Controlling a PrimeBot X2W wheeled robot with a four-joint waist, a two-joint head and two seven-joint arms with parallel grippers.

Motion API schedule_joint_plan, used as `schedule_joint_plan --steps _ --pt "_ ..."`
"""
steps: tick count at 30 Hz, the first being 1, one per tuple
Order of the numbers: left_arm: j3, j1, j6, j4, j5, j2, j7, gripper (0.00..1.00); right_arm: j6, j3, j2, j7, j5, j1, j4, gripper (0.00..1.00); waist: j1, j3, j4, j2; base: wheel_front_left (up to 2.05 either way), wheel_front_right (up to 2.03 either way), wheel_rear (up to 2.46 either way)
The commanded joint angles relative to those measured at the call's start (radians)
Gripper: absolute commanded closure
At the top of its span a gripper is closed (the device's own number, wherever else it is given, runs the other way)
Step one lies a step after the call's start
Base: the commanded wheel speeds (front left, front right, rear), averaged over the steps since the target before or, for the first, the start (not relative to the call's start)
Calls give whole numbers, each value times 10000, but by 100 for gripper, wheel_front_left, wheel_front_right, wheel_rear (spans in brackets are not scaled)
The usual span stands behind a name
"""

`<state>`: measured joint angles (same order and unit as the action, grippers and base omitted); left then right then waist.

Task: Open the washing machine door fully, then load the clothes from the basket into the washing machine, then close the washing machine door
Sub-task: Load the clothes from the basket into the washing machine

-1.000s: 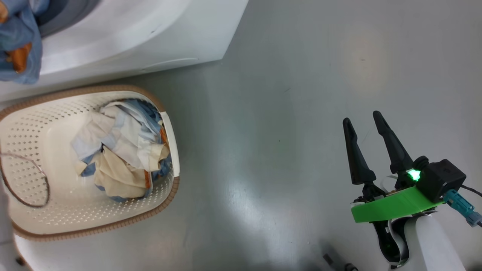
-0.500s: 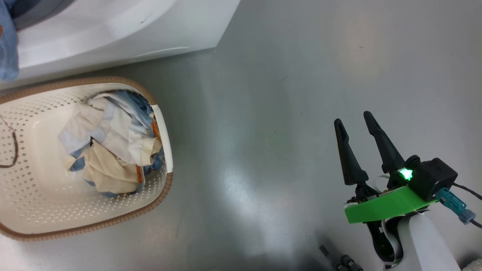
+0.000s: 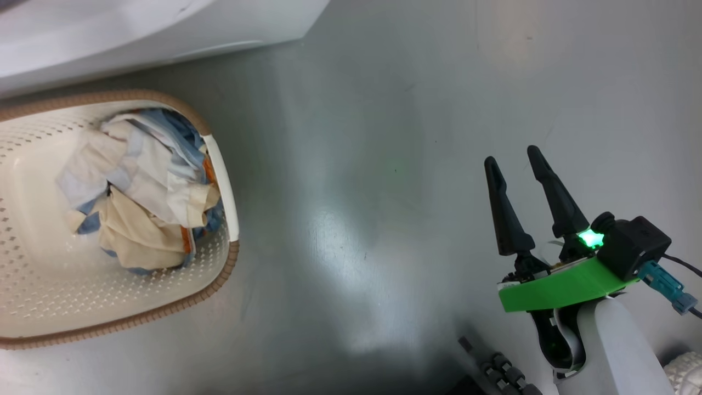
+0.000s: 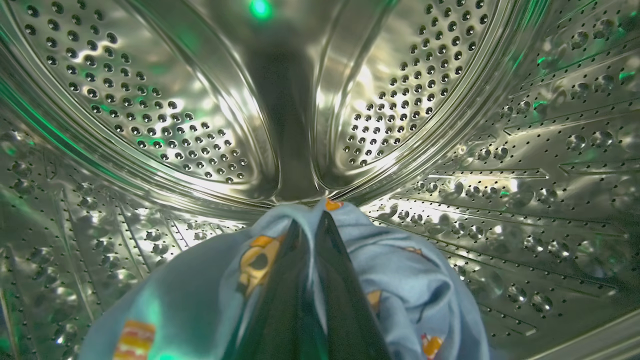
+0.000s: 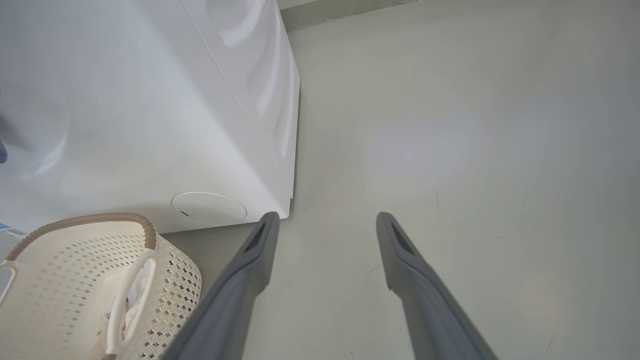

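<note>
In the left wrist view my left gripper point(image 4: 316, 220) is deep inside the washing machine's perforated steel drum point(image 4: 150, 100), shut on a light-blue garment with orange bears point(image 4: 415, 280) that drapes over both fingers. The cream basket point(image 3: 222, 170) stands on the floor at the left of the head view, below the white washing machine point(image 3: 137, 33), with a heap of blue and cream clothes point(image 3: 142, 192) in it. My right gripper point(image 3: 513, 154) hangs open over bare floor at the right, with nothing between its fingers point(image 5: 260, 250). The washing machine door is out of view.
Grey glossy floor point(image 3: 356, 192) stretches between the basket and my right arm. The right wrist view has the washer's front corner point(image 5: 287, 210), its round filter cover point(image 5: 209, 208) and the basket's side handle point(image 5: 127, 295). A dark ribbed part of my base point(image 3: 496, 367) shows at the bottom.
The head camera has swung, so basket and washer slid left and up in its view and the blue garment at the drum opening left the picture. The right gripper stays open.
</note>
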<state>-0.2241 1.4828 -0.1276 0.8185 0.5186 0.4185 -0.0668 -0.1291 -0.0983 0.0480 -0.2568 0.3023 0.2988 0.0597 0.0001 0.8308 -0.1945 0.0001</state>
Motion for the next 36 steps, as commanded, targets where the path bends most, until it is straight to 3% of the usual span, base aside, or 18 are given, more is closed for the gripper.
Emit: schedule_joint_plan --steps 1,6,11,15,19,24,25,26,36 --pt "-98 226 -30 -357 274 663 80 100 -16 -302 22 -49 89 -131 -184 0 -1 297 -38 -1 0 0 0" --pt "-371 483 -30 -570 1033 1072 -6 100 -16 -438 22 -49 261 46 -180 0 -1 534 -124 -1 0 0 0" --pt "-1057 831 -30 -1668 1215 1565 -1520 100 -16 -444 22 -49 386 219 -163 0 -1 711 -174 -1 0 0 0" --pt "-1523 981 -30 -2683 1245 1999 -1924 100 -16 -472 22 -49 477 329 -115 0 -1 761 -215 -1 0 0 0" --pt "-1089 925 -30 -3940 1059 2160 -1944 100 -16 -517 22 -49 560 449 -86 0 -1 812 -276 -1 0 0 0" --pt "-865 379 -31 -3545 1053 2025 -1946 99 -16 -451 22 -49 538 455 -7 0 -1 702 -207 -1 0 0 0" --pt "-849 317 -31 -3438 983 2006 -1947 56 -16 -439 22 -49 535 455 3 0 -1 682 -193 -1 0 0 0" --pt "-793 219 -31 -3204 1047 1930 -1947 0 -16 -427 22 -49 531 459 15 0 -1 643 -176 -1 0 0 0" --pt "-319 -464 -12 -1976 679 1203 -1948 0 -16 -129 22 -49 359 333 50 0 -1 200 171 -1 0 0 0"
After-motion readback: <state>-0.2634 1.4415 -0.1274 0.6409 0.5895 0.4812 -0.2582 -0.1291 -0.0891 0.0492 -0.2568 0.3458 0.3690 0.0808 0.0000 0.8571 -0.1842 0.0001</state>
